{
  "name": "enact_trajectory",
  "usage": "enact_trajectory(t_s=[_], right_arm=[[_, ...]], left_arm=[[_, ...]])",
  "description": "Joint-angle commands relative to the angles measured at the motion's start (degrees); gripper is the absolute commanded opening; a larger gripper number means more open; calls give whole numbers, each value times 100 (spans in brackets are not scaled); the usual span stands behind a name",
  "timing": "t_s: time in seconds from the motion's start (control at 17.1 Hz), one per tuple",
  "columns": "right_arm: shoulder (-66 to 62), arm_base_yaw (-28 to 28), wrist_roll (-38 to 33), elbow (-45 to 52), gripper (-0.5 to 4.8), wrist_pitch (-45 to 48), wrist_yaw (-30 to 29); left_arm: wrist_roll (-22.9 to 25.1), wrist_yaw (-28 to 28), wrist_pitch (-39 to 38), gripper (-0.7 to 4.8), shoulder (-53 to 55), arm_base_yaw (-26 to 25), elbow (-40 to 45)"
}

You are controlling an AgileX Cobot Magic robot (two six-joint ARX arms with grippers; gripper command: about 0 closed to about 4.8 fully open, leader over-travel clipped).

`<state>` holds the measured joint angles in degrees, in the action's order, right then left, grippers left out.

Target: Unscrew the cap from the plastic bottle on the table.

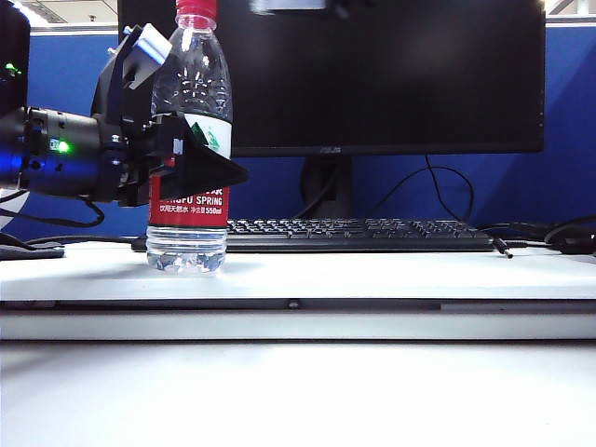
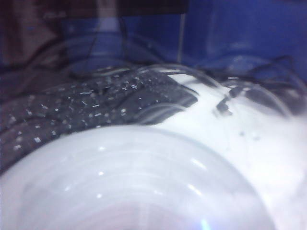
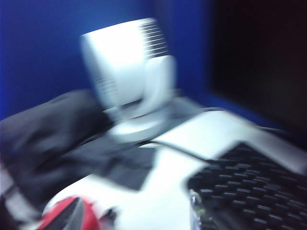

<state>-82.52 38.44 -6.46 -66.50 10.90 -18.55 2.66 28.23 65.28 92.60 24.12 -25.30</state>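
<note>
I find the plastic bottle [image 1: 189,149] upright on the table [image 1: 372,277], at the left, just in front of the black keyboard [image 1: 358,235] and the dark monitor [image 1: 382,74]. The cap [image 1: 196,10] is still on the neck, partly cut off by the top edge of the exterior view.

My left end effector [image 1: 172,154] comes in level from the left and is clamped round the bottle's labelled middle; the left wrist view is filled by the clear wall of the bottle [image 2: 134,182], pressed close to the lens.

My right end effector appears only as a partial blur at the top edge of the exterior view. The right wrist view is heavily smeared: a red shape [image 3: 72,215] sits at its edge, probably the cap, but no fingers are distinguishable, so I cannot tell whether it is released or clenched.

Handling judgement: the bottle is thin-walled, smooth and easily dented, so a firm mid-body hold suits it. The cap is small, stiff and ribbed; I would take it across its ribbed sides.

Contents: the bottle is clear throughout; droplets cling inside the upper wall, but I can make out no water line.
</note>
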Motion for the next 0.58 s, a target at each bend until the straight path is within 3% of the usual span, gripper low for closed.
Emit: enact_trajectory(t_s=[0.06,0.23,0.58], right_arm=[[68,645,59,-4,284,44,1644],[20,1451,516,-4,284,2,3305],[-164,1851,140,-4,284,-170,3668]], left_arm=[[-109,-15,42,326,0,-7,-31],[-105,-15,37,326,0,-9,-33],[-208,4,63,326,474,31,-68]])
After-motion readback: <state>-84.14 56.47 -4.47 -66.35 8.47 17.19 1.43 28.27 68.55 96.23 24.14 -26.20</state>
